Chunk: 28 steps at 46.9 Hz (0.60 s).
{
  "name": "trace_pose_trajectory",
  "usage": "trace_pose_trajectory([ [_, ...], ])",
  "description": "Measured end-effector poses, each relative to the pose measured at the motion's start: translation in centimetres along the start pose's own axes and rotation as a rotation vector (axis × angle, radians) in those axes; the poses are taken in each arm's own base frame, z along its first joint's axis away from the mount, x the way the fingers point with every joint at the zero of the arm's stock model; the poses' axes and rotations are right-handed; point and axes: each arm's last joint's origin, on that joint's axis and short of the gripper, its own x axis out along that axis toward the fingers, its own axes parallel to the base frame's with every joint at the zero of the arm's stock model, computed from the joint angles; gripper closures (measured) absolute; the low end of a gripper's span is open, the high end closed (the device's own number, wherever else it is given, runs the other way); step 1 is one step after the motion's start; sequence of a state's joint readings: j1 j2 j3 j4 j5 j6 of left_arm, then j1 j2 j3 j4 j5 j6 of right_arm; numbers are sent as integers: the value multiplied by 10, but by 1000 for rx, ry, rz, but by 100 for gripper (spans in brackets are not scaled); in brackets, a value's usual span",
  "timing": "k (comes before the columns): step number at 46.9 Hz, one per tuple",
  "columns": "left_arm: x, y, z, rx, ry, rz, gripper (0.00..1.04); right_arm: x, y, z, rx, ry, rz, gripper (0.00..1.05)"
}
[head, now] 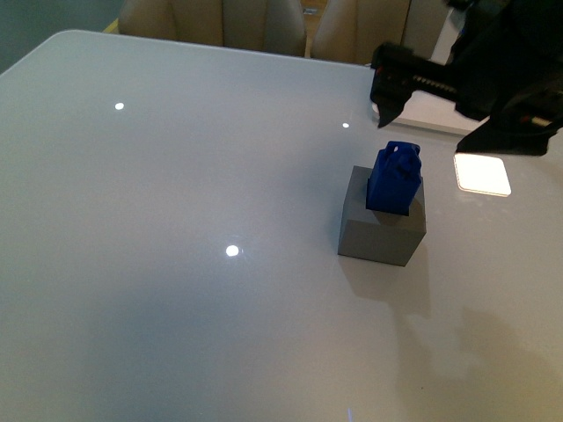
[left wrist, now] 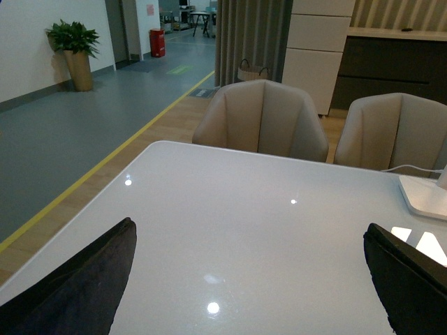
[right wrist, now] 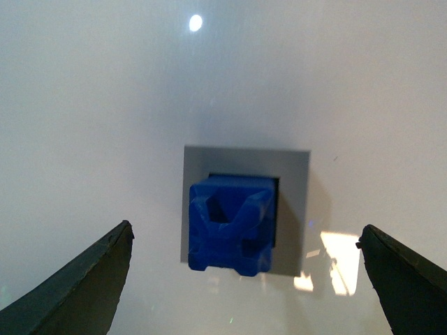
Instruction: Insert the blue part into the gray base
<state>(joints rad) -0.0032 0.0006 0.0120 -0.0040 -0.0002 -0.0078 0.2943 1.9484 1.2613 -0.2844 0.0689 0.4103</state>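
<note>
The blue part [head: 395,178] stands in the square hole of the gray base [head: 380,230] on the white table, most of its body sticking up above the cube's top. In the right wrist view the blue part [right wrist: 230,225] and gray base [right wrist: 292,209] lie below, between the spread fingers. My right gripper [head: 387,105] is open and empty, above and just behind the blue part, not touching it. My left gripper [left wrist: 251,279] is open and empty over bare table; it does not show in the front view.
The glossy white table [head: 176,220] carries ceiling-light reflections. A flat white lamp foot [left wrist: 424,195] with a cable sits at the table's far right. Two beige chairs [left wrist: 262,118] stand behind the far edge.
</note>
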Motion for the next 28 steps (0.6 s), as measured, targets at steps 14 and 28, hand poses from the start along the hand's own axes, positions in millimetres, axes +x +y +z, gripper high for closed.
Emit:
trace_pose_trajectory([
  [14,0,0,0,0,0,-1,7,-56,-13,-18,-119,-590,-19,24],
  [28,0,0,0,0,0,0,7,-97,-68,-73,-177,-993,7,75],
])
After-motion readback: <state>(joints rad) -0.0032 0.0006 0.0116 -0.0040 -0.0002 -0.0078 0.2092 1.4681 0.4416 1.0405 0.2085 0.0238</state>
